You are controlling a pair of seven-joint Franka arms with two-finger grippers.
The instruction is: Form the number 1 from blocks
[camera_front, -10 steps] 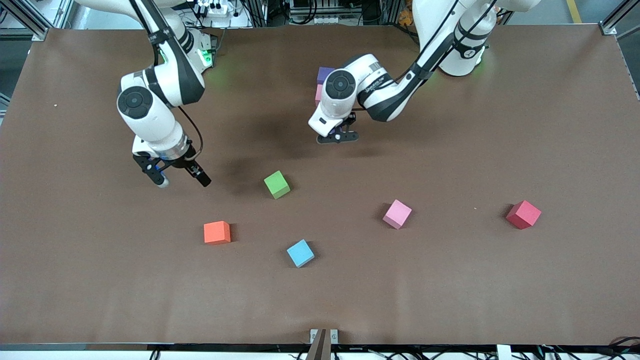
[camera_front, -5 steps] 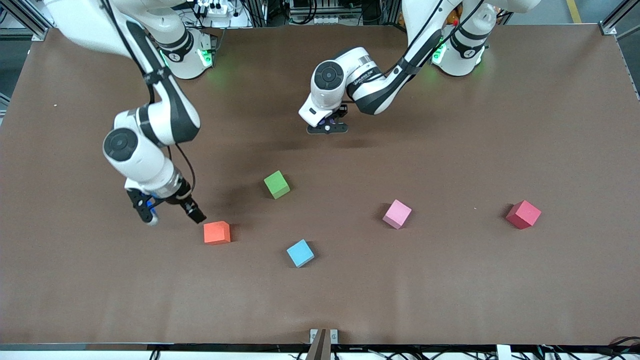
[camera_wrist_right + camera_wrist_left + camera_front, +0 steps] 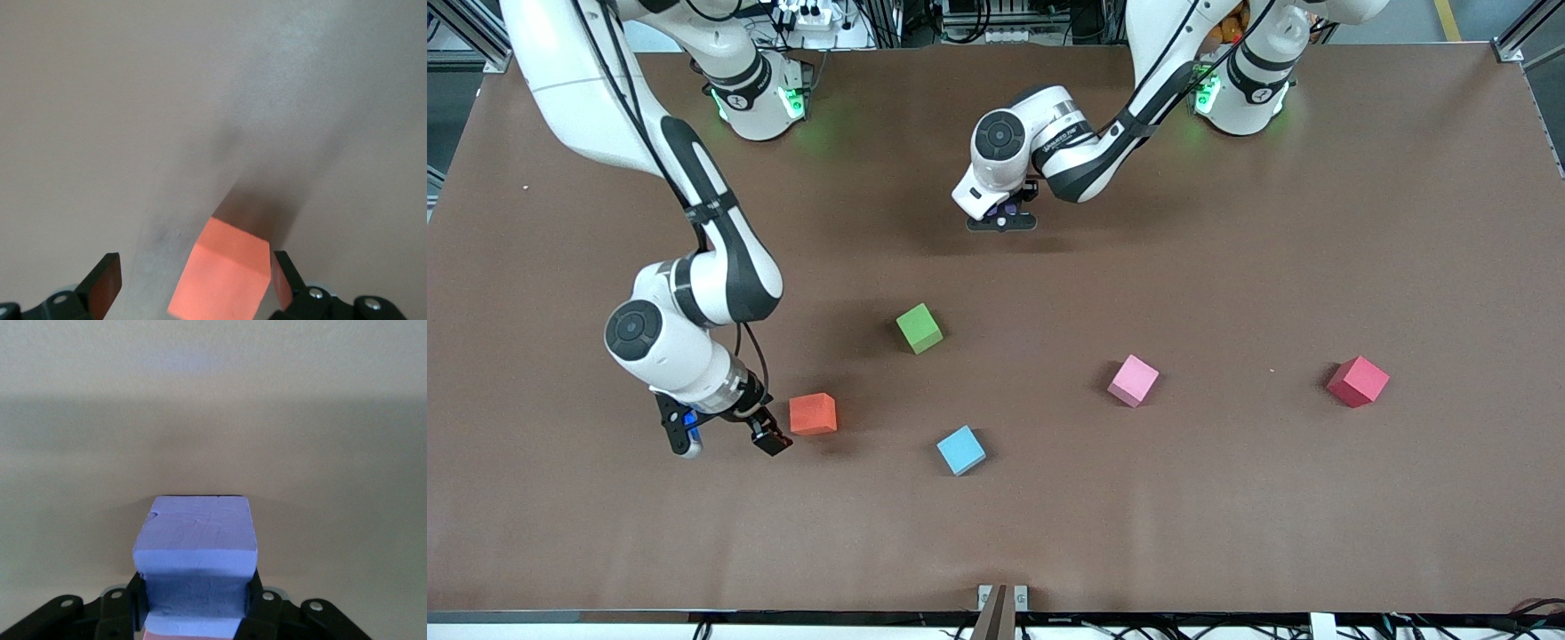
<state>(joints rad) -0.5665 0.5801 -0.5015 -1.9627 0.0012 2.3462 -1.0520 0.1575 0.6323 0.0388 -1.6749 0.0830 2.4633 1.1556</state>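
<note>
Reaching low beside the small matte orange cube [image 3: 813,413], the right hand [image 3: 725,438] spreads apart to straddle it; the left hand [image 3: 1001,220] stands clamped on a small matte purple cube [image 3: 195,543], seemingly placing it.

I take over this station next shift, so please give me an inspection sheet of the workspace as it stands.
Surface: brown table, bare of marks.
Job's things: orange cube beside the right claw; pink cube loose; purple cube in the left claw, a pink one just under it.
Clutter: green cube, light blue cube, red cube.
Grippers: left claw shut on the purple cube; right claw open, low by the orange cube.
Cables: along both arms.
Surroundings: frame posts, equipment past the table edge.
</note>
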